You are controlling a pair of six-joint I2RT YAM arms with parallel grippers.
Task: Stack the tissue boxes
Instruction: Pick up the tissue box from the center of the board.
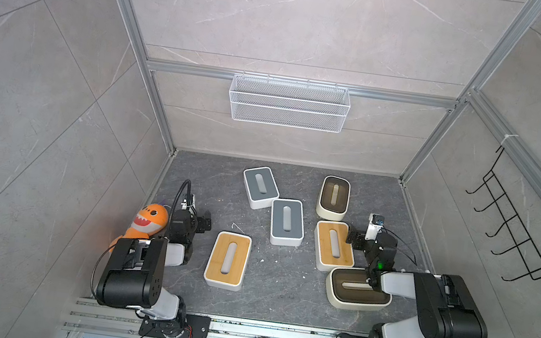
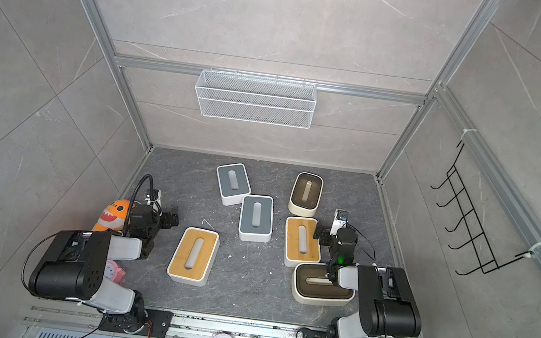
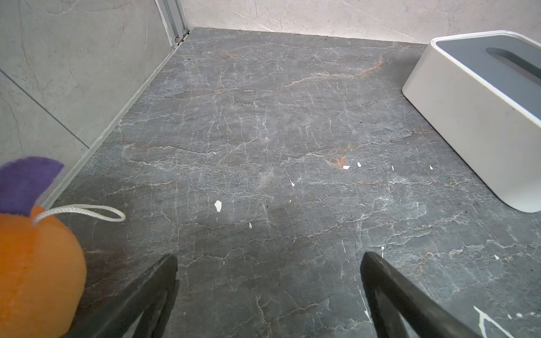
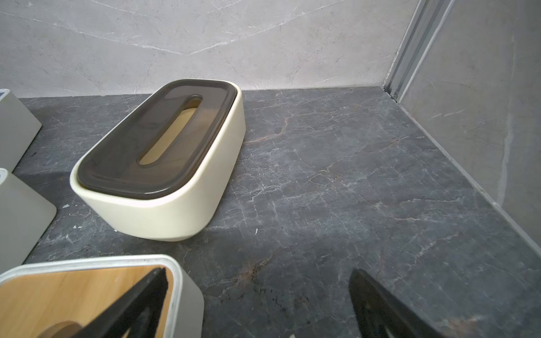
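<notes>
Six rectangular slot-topped tissue boxes (image 1: 228,260) are lying unstacked on the grey stone desk (image 1: 275,284).
Left gripper (image 3: 269,257) and right gripper (image 4: 259,272) are both gaping wide, empty.

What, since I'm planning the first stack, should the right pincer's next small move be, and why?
Probably slide the right pincer sideways to straddle the bamboo-lidded tissue box beside it. Its jaws stand open and empty, one finger is over that lid's edge, and nothing is stacked yet.

No legible text, label, brand, number or sign anywhere in view.
</notes>
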